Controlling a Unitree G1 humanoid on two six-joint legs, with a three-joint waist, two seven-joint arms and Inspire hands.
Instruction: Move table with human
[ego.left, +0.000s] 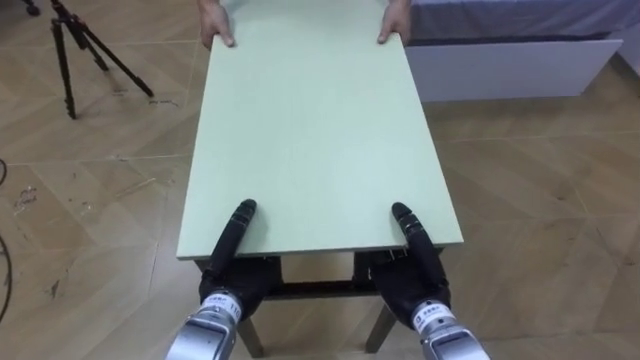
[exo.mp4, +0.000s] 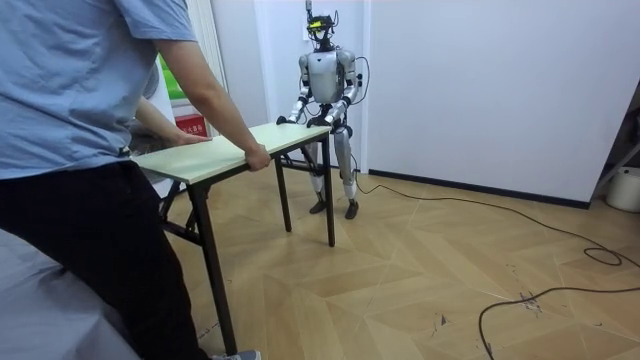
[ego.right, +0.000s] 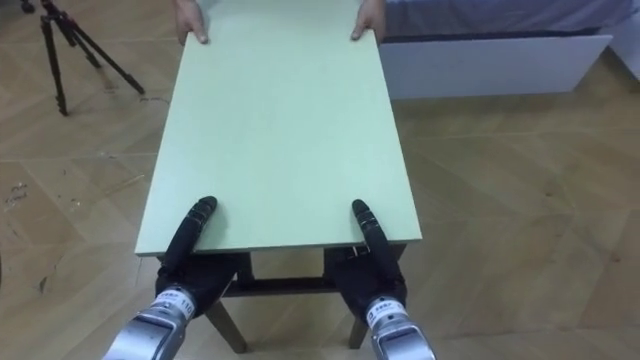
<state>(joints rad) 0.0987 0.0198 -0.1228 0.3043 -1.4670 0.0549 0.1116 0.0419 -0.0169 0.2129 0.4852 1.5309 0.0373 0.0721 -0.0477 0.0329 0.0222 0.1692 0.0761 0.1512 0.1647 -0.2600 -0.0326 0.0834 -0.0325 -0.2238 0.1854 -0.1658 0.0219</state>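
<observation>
1. Both ends of the table (ego.left: 315, 140) are manned. Its pale green top runs up the middle of the head view. The robot has the near short edge at the bottom of the frame, and a person has the far edge at the top.
2. The robot's left hand (ego.left: 238, 280), at lower left, is clamped on that near edge, with its thumb flat on the top and the rest of the hand tucked beneath. The right hand (ego.left: 415, 280), at lower right, grips the same edge in the same way.
3. The person's hands (ego.left: 217, 30) hold the two far corners at the top of the frame. In the room view the person (exo.mp4: 90, 150), in a blue shirt, fills the left foreground with one hand closed over the table's corner. The robot stands upright at the far end, centre frame.
4. Done so far, as I judge it: both parties have taken hold, so the shared carry is set up or under way. I cannot tell whether the table's legs are clear of the wooden floor (ego.left: 540, 200).
5. What looks to be left is walking the table to its place, setting it down and letting go. No destination is apparent.
6. A tripod (ego.left: 75, 50) at upper left and a low white bed base (ego.left: 510, 65) at upper right flank the person's end, so that way is narrow.
</observation>
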